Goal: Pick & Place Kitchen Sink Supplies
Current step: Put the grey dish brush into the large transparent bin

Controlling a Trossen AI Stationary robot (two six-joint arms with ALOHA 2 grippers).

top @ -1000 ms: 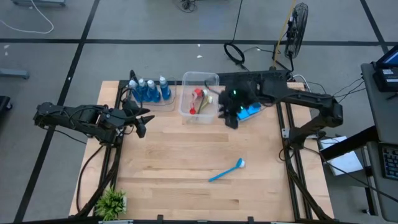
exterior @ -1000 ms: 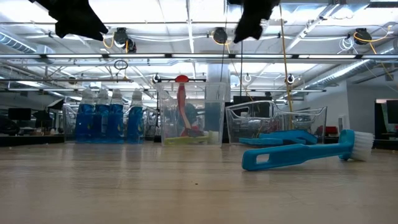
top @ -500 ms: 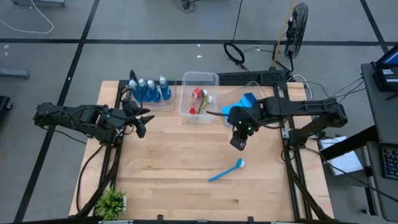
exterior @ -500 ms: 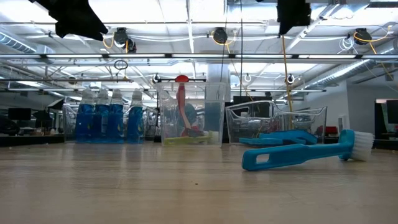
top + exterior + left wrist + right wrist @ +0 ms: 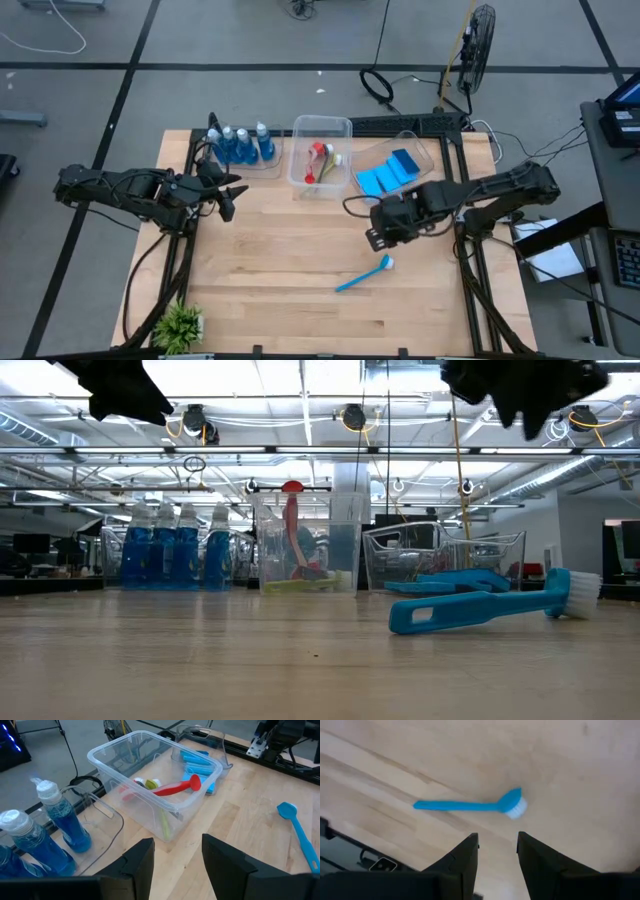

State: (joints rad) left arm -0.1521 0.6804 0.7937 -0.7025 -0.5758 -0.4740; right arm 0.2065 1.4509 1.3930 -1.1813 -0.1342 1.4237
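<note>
A blue dish brush (image 5: 365, 273) lies flat on the wooden table, its white bristle head (image 5: 518, 809) toward the right edge. My right gripper (image 5: 378, 236) hangs above the table a little to the far side of it, pointing steeply down. Its fingers (image 5: 497, 855) are open with nothing between them. My left gripper (image 5: 226, 197) waits raised over the table's left edge, open (image 5: 177, 865) and holding nothing. Bottles of blue liquid (image 5: 240, 145) stand in a clear tub at the far left. Blue sponges (image 5: 390, 172) lie in another tub.
A clear tub (image 5: 320, 155) at the far middle holds a red brush (image 5: 172, 787) and a yellow-green one. A small green plant (image 5: 180, 325) stands at the near left corner. Bare wood lies around the blue brush.
My right gripper has swung from over the sponge tub toward the table's near edge, come lower and rolled about its own line. It now hangs near the blue brush. Its fingers have kept the same gap. The sponges, hidden under it before, now show.
</note>
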